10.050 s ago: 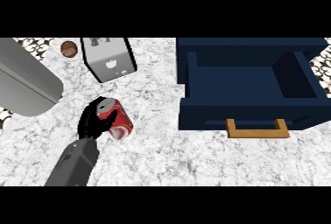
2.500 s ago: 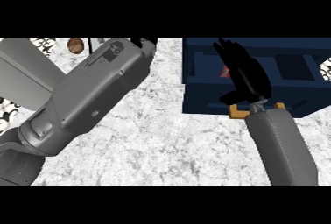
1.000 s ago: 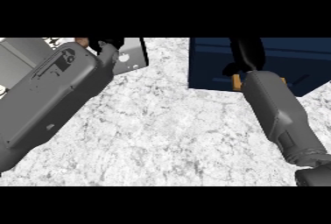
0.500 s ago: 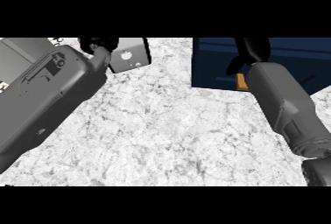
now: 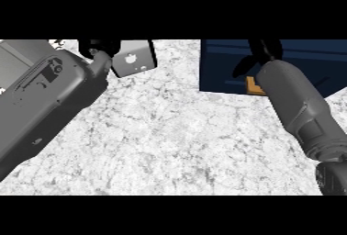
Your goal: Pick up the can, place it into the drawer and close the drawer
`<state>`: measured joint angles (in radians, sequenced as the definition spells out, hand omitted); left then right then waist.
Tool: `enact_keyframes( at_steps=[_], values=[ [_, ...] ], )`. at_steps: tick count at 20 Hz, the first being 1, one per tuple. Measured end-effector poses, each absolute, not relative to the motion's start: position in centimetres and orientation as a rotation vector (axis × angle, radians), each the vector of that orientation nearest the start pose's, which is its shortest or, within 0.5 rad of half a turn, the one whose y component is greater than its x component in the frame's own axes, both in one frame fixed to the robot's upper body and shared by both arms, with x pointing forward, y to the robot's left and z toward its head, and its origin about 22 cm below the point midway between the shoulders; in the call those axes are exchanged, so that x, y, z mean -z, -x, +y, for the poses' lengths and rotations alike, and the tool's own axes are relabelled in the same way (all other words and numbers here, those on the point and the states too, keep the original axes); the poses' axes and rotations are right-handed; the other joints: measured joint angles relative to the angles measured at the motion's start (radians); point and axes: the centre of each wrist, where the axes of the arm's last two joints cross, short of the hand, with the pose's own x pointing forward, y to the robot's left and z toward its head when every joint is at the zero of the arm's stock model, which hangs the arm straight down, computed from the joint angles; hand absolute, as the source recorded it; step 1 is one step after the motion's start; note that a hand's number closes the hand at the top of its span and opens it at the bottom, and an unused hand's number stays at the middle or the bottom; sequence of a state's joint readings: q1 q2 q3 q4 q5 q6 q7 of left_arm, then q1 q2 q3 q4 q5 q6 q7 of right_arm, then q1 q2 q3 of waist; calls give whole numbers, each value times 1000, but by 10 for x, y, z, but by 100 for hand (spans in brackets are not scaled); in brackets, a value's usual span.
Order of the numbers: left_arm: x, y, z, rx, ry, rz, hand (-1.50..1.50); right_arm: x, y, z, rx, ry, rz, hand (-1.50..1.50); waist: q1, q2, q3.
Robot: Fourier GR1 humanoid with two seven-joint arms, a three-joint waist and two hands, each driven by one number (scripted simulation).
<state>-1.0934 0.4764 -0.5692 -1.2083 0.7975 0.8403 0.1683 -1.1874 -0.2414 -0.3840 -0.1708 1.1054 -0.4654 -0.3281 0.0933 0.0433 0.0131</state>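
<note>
The dark blue drawer (image 5: 298,59) sits top right on the marble counter (image 5: 183,137); its contents are hidden, and no can shows. The right hand (image 5: 261,53) reaches over the drawer and the left hand (image 5: 95,47) sits at the top edge; both hands' fingers can be made out.

**Even, flat light**

Bright, diffuse light falls evenly on the bench (image 5: 176,137). The drawer (image 5: 224,64) at 1 o'clock reads dark. Soft shading rounds the forearms; no glare, no hard shadows.
</note>
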Motion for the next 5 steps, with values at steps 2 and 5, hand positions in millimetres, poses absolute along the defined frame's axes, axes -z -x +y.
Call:
enact_keyframes(
  at_steps=[2,5],
  values=[
    [-229,-383,120,-131,-14,-1723,-150,-97,-465,-213,-810,915,-1726,-150,-1,-4,-1],
    [-229,-382,122,-135,-18,-1722,-150,-98,-466,-212,-714,812,-1763,-150,-2,-5,-2]
  ],
)
